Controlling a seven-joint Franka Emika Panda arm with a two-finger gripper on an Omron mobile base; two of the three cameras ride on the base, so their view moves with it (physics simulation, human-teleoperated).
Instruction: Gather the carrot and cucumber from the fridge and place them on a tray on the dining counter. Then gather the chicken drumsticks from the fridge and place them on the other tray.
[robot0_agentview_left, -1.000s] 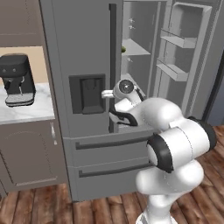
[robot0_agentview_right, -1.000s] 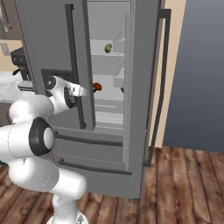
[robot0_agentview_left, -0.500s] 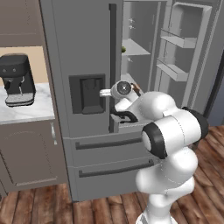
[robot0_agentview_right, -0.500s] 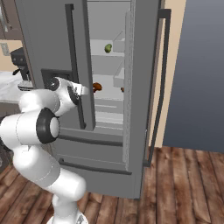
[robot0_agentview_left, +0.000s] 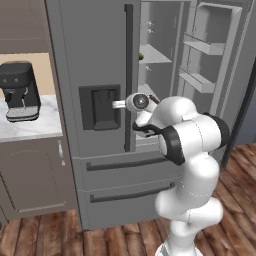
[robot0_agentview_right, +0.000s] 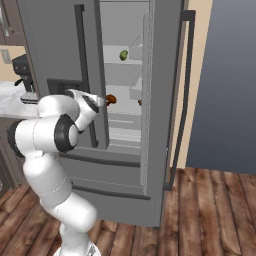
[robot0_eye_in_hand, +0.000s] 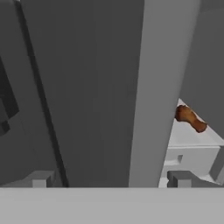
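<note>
No text, label, brand, number or sign can be read in any view. The fridge (robot0_agentview_left: 100, 60) door, upper middle of the left base view, is plain grey, and its dispenser panel (robot0_agentview_left: 101, 106), at the centre of that view, bears no legible marking. The coffee machine (robot0_agentview_left: 19, 91), at the left edge of the same view, shows no readable lettering either.
</note>
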